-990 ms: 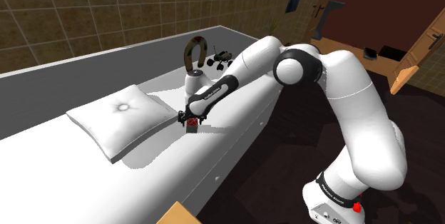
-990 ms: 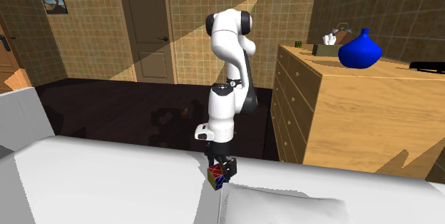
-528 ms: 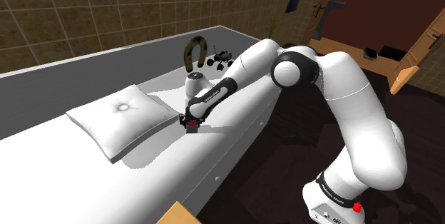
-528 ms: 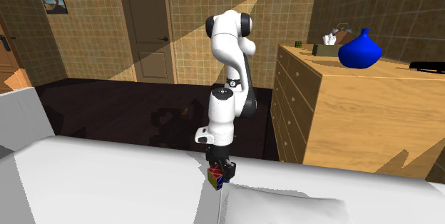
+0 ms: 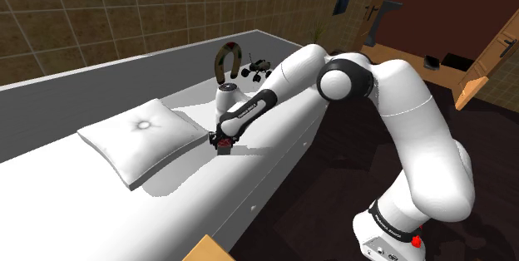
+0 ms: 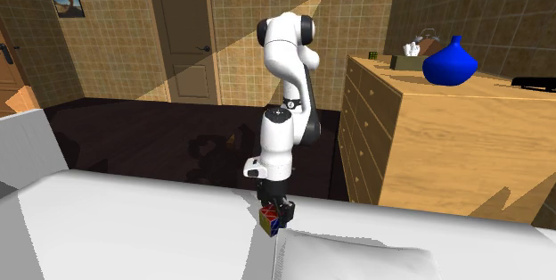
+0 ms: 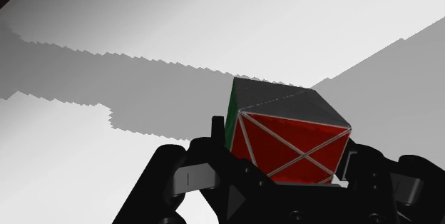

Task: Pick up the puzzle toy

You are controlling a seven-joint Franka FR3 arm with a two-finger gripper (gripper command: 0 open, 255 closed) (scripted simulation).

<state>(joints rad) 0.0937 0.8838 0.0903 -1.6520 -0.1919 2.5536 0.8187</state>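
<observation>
- The toy (image 7: 285, 133) is a cube with a red face, a green face and a grey face. Pale lines cross the red face.
- It is on the white bed (image 5: 191, 193), right beside the edge of the pillow (image 5: 141, 139).
- The gripper (image 5: 223, 141) is down low at the toy. The arm reaches out to it from the stand, across the bed.
- In the wrist view, one black finger (image 7: 216, 148) is against the green side. The other finger is at the far corner of the red face.
- The toy is between the fingers and both look like they touch it. So I think the gripper is clenched on the toy.
- Done, I think: reaching out, going down and closing on the toy.
- Left to do: lifting it up.
- In the second exterior view the toy's lowest corner looks to be on the bed. I cannot tell for sure if it has left the bed yet.
- The lift should go straight up and slow. One finger is near a corner, so the toy could turn or slip out.
- A brown arch (image 5: 219, 61) and a small black thing (image 5: 259, 68) sit farther along the bed, well apart from the toy.
</observation>
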